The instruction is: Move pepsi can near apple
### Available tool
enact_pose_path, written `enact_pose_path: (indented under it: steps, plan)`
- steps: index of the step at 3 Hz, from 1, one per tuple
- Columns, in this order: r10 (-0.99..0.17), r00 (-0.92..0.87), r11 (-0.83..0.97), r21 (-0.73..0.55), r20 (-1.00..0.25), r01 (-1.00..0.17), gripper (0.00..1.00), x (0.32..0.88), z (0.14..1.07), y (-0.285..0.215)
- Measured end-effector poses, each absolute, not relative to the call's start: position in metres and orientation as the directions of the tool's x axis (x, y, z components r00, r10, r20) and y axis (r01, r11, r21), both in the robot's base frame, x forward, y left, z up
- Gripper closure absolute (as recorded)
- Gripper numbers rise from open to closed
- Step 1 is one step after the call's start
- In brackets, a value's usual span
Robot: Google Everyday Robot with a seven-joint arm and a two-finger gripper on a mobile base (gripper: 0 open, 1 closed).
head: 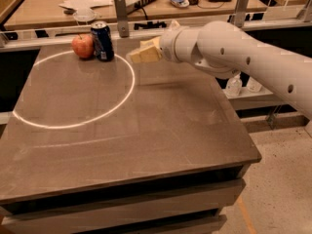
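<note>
Bench: brown top, fills most of the view. A thin bright ring of light lies on its left half.

Arm: white, reaches in from the right, above the bench's far half.

Gripper: pale yellow, points left, raised off the bench, near the pepsi can on its right but apart from it. Parted or closed: not discernible. Nothing seen in it.

Pepsi can: upright at the bench's far left edge, just beside the apple.

Apple: left of the can, on the ring's far arc.
</note>
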State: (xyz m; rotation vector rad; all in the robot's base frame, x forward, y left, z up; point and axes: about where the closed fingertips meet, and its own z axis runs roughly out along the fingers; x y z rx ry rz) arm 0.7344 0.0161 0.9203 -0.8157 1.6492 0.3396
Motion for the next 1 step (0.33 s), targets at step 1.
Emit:
enact_pose_path:
  steps: [1]
  plan:
    - [-0.331,-0.058,0.691,-0.201,-0.942,-0.694,0.00,0.7309,0.9067,0.0264]
